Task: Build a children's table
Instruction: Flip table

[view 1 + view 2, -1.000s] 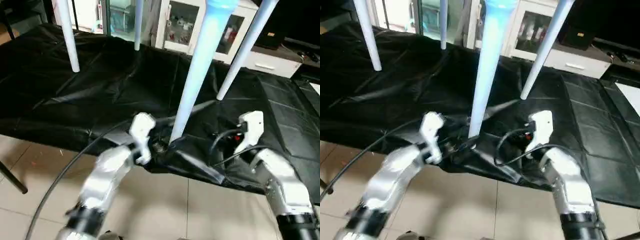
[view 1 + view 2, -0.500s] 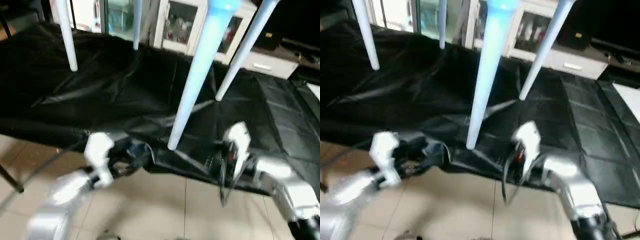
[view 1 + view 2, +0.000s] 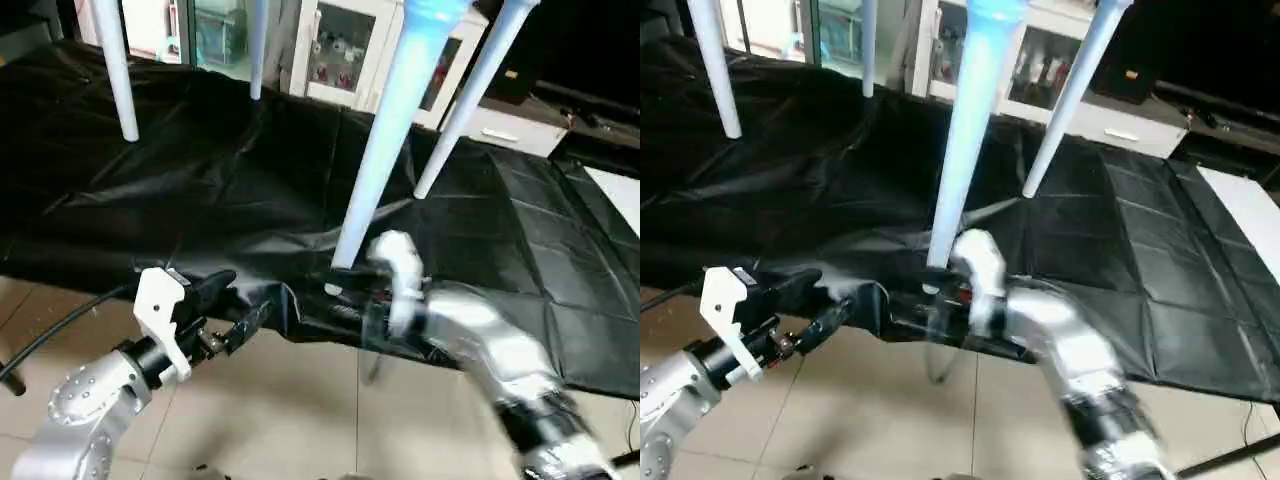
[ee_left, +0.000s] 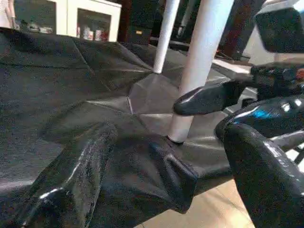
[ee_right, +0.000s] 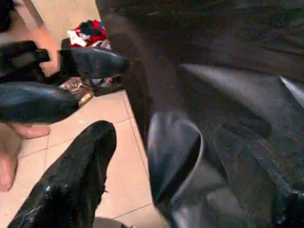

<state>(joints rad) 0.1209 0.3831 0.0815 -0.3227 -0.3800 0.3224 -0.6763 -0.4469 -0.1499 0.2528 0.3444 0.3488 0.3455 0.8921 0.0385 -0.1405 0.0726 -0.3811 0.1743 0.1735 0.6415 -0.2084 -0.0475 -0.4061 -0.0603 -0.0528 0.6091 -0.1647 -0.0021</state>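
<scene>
The children's table stands on the black-sheeted work table (image 3: 200, 180), and its top is out of view above. Its white tapered legs come down onto the sheet: the near leg (image 3: 385, 140) with its foot by the front edge, one behind it (image 3: 465, 100), and two at the back left (image 3: 115, 70) (image 3: 257, 50). My left gripper (image 3: 232, 305) hangs open and empty just off the table's front edge, left of the near leg's foot. My right gripper (image 4: 199, 118) is open, blurred, beside the near leg's foot (image 4: 180, 133) at the sheet's edge, holding nothing.
The black sheet bunches into folds (image 4: 161, 166) and hangs over the front edge. Tiled floor (image 3: 300, 420) lies below. White cabinets with glass doors (image 3: 340, 50) stand behind the table. A black cable (image 3: 60, 330) trails from my left arm. Coloured cloth (image 5: 90, 33) lies on the floor.
My left arm has drawn back leftward from the near leg's foot, off the table edge. My right arm has swung left to that foot. The legs have stayed put.
</scene>
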